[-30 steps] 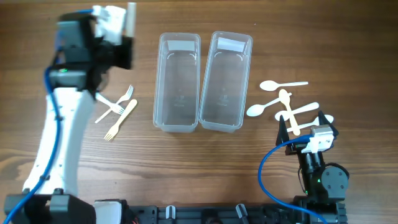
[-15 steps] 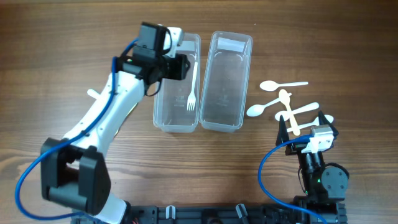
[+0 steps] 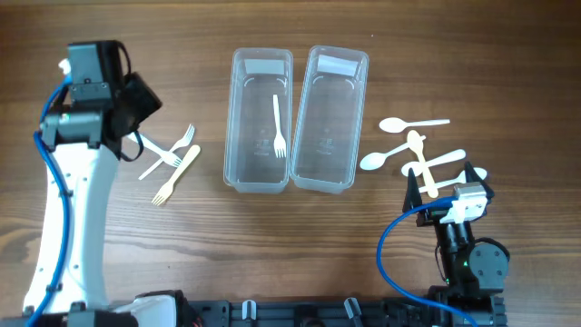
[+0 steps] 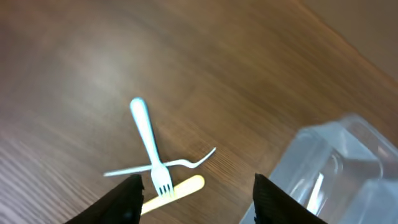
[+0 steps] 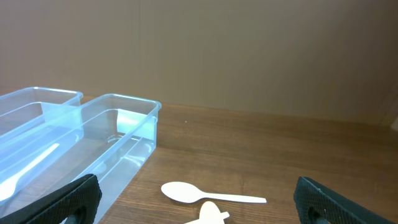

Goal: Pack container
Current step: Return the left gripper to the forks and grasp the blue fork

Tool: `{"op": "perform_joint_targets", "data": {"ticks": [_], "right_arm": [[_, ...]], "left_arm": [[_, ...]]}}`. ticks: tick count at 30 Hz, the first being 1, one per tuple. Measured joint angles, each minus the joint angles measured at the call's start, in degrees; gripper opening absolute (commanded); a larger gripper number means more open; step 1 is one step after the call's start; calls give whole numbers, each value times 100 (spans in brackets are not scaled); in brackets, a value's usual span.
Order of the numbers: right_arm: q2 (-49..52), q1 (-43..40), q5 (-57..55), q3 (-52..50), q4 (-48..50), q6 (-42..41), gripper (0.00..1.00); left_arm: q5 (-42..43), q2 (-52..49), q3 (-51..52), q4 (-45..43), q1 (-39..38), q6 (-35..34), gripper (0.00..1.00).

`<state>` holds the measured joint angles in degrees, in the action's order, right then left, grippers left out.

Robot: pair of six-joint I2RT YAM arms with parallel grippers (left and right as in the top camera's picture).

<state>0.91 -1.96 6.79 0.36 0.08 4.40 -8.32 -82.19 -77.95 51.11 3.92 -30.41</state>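
Note:
Two clear plastic containers stand side by side; the left container (image 3: 260, 173) holds one white fork (image 3: 279, 127), and the right container (image 3: 331, 177) holds nothing. On the table to the left lie two crossed white forks (image 3: 172, 148) (image 4: 148, 140) and a pale yellow fork (image 3: 177, 174) (image 4: 177, 188). My left gripper (image 3: 141, 100) (image 4: 199, 205) hovers open above these forks with nothing between its fingers. Several white and pale yellow spoons (image 3: 413, 145) (image 5: 211, 194) lie right of the containers. My right gripper (image 3: 443, 184) (image 5: 199, 214) stands wide open just short of them, touching nothing.
The left container's corner (image 4: 336, 168) shows at the right of the left wrist view. Both containers (image 5: 93, 130) sit at the left of the right wrist view. The left arm (image 3: 77, 209) runs down the table's left side.
The left arm carried a white fork over the left container, let it go there, and swung back left above the loose forks with its jaws opening. The right arm has not moved.

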Motion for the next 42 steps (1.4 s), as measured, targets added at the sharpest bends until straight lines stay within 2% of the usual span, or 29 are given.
{"op": "perform_joint_targets", "data": {"ticks": [6,12,14,17,22,25,32,34,36,38,40,42], "right_arm": [[0,0,0,0,0,0,100],[0,0,0,0,0,0,100],[0,0,0,0,0,0,100],[0,0,0,0,0,0,100],[0,0,0,0,0,0,100],[0,0,0,0,0,0,100],[0,0,0,0,0,0,100],[0,0,0,0,0,0,100],[0,0,0,0,0,0,100],[-2,0,0,0,0,0,100],[0,0,0,0,0,0,100],[0,0,0,0,0,0,100]], "left_arm": [[70,-769,0,35,33,-743,60],[341,-1749,0,55,33,-1502,69],[474,-2017,0,57,33,-1580,73],[634,-2354,0,59,44,-1690,72],[699,-2472,0,57,343,-1711,74],[699,-2479,0,57,566,-1711,79],[914,-3001,0,-50,658,-1711,78],[957,-3233,0,-55,660,-1711,69],[981,-3397,0,-79,673,-1716,52],[1008,-3451,0,-98,739,-1703,24],[999,-3451,0,-140,846,-1740,4],[999,-3451,0,-138,955,-1742,4]]}}
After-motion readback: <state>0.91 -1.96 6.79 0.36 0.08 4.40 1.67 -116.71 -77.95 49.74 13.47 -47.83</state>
